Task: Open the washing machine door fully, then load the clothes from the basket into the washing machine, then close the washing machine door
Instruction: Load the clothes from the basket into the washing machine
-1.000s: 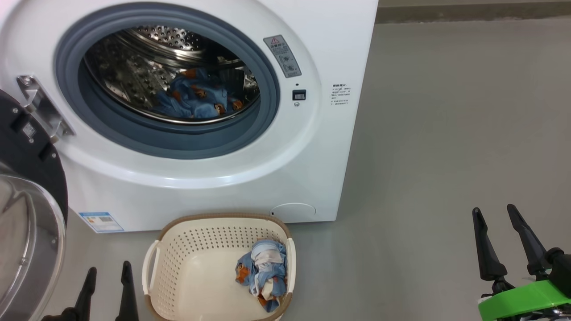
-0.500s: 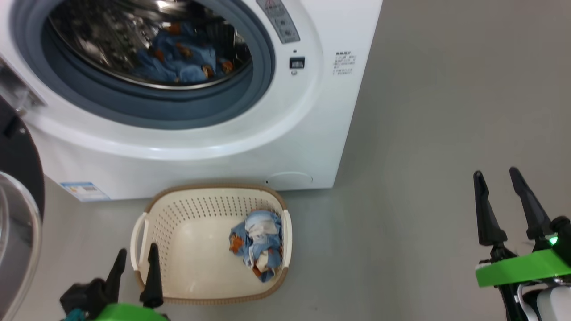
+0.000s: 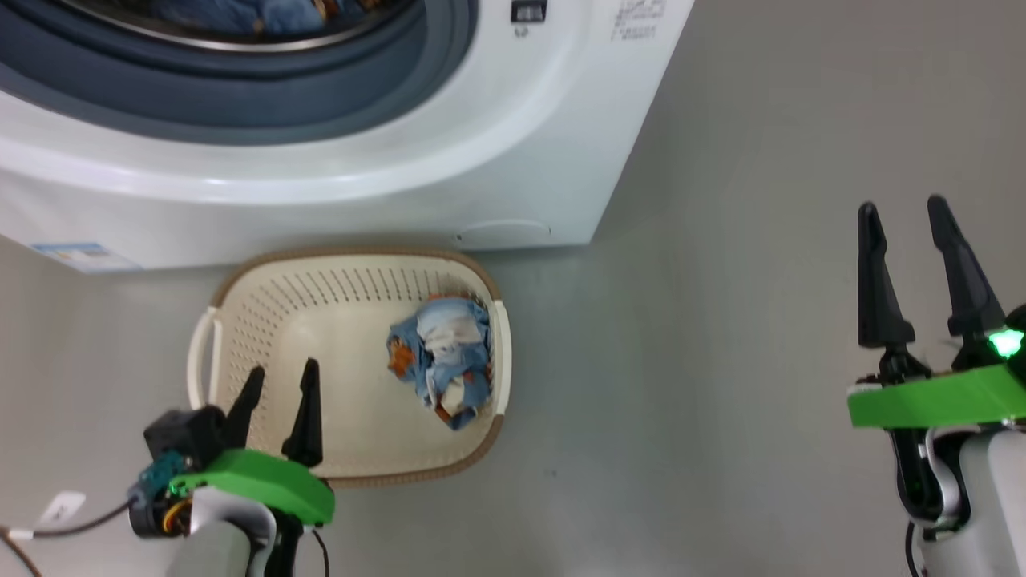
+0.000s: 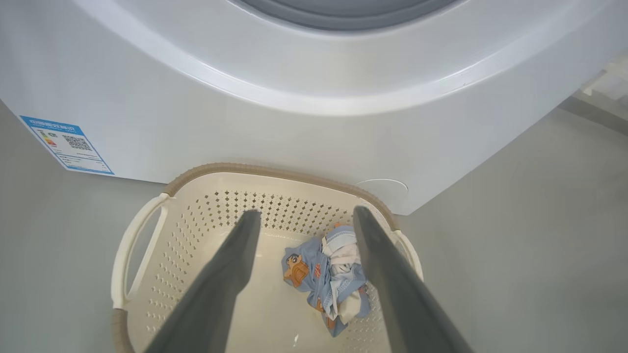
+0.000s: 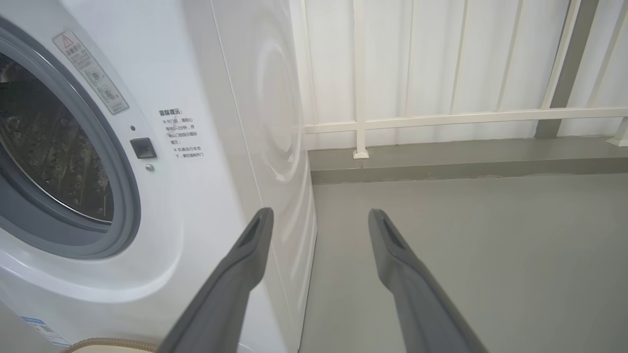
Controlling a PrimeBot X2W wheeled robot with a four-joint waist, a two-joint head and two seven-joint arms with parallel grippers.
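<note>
The white washing machine (image 3: pixel 513 144) fills the top of the head view, its grey-blue gasket (image 3: pixel 240 88) cut off by the frame edge. A blue garment (image 3: pixel 232 12) lies in the drum. The door is out of view. The cream basket (image 3: pixel 216 320) stands on the floor before the machine, with bunched light-blue clothes (image 3: pixel 441 365) at its right side. My left gripper (image 3: pixel 284 367) hovers open over the basket's near left part, clear of the clothes (image 4: pixel 324 274). My right gripper (image 3: pixel 901 203) stands open and empty over bare floor, far right of the basket.
Grey floor (image 3: pixel 721 320) spreads to the right of the machine. In the right wrist view a white railing (image 5: pixel 441 117) and a low kerb run behind it. A blue label (image 4: pixel 66 144) marks the machine's lower left corner.
The head camera has tilted down, so the machine has slid up the picture. My left gripper has come from beside the basket to above its near left part. Both grippers stay open.
</note>
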